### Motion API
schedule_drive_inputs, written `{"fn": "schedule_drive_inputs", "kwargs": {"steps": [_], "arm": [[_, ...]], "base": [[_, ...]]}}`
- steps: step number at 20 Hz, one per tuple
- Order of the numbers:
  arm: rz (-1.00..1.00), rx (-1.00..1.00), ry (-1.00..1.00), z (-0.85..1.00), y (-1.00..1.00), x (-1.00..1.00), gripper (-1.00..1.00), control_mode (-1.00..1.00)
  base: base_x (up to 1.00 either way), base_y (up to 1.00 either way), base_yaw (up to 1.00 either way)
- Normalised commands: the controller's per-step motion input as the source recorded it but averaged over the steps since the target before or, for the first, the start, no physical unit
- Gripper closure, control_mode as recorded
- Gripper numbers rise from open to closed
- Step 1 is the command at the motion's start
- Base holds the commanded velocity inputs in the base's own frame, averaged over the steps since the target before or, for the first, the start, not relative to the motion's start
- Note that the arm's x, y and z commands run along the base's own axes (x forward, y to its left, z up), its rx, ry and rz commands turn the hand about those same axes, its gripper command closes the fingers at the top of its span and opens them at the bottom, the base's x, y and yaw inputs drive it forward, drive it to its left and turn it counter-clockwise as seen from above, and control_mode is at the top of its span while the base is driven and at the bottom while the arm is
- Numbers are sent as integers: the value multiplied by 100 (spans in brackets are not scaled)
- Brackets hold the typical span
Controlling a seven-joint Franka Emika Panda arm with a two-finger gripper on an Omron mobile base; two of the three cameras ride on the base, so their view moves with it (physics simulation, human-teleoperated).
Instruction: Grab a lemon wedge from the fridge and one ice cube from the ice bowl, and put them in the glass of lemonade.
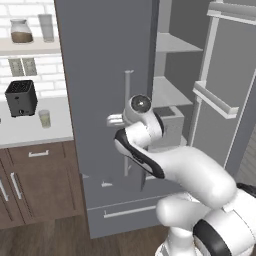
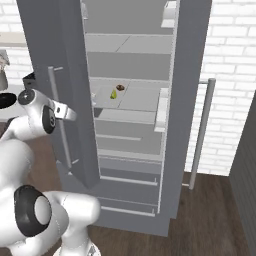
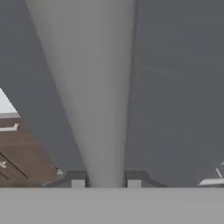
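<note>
Both fingers (image 3: 78, 179) sit tight on the fridge handle (image 3: 94, 96), probably squeezing it; fridge (image 2: 125, 100) door partly open.

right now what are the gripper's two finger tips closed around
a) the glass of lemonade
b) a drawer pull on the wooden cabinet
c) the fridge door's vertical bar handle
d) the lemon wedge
c: in the hand view the gripper has its two finger tips on either side of the fridge door's silver bar handle, while the lemon wedge sits on a shelf inside the fridge.

Fridge (image 1: 107, 75) door open, hand (image 1: 116, 120) at its handle (image 1: 128, 100).
</note>
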Motion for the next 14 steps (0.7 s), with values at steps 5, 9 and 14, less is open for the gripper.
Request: {"fn": "schedule_drive_inputs", "kwargs": {"steps": [5,9,14], "arm": [[1,0,0,67,39,-76,100,-100],[2,0,0,88,2,-69,100,-100],[0,0,0,87,-12,-73,100,-100]], "base": [[0,0,0],[0,0,0],[0,0,0]]}}
